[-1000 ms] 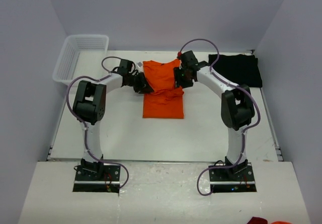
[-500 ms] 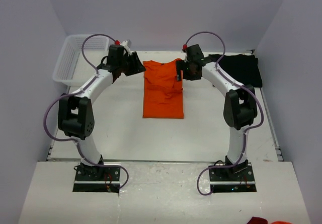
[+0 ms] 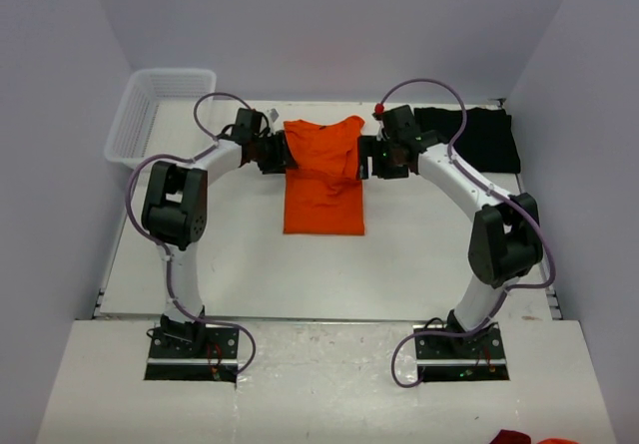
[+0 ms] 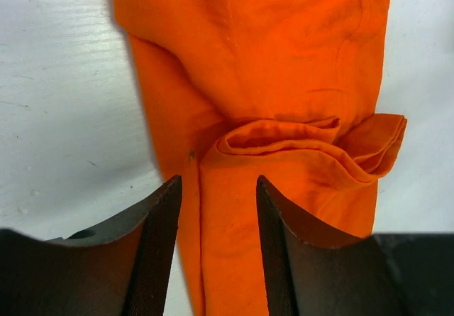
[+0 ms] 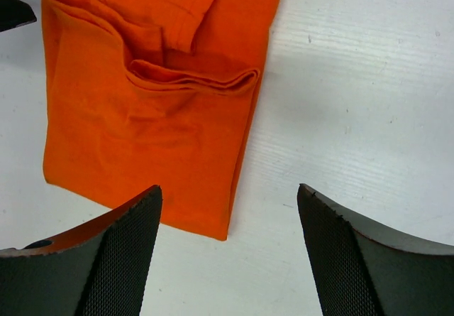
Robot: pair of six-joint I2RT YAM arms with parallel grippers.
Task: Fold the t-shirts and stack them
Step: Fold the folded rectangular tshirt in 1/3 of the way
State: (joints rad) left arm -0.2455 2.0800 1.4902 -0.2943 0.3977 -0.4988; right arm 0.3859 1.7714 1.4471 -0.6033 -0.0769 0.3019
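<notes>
Orange tee [image 3: 322, 197], blk tee [image 3: 485, 141], wht basket [image 3: 122, 135].

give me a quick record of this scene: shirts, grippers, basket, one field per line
orange t-shirt: flat at the middle of the table, sides folded in to a narrow strip, a bunched crease across it
black t-shirt: folded, far right corner, apart from the orange one
left gripper: open, at the orange shirt's left edge, cloth showing between its fingers
right gripper: open wide, just off the shirt's right edge
basket: white mesh, far left corner
stack: not yet made
</notes>
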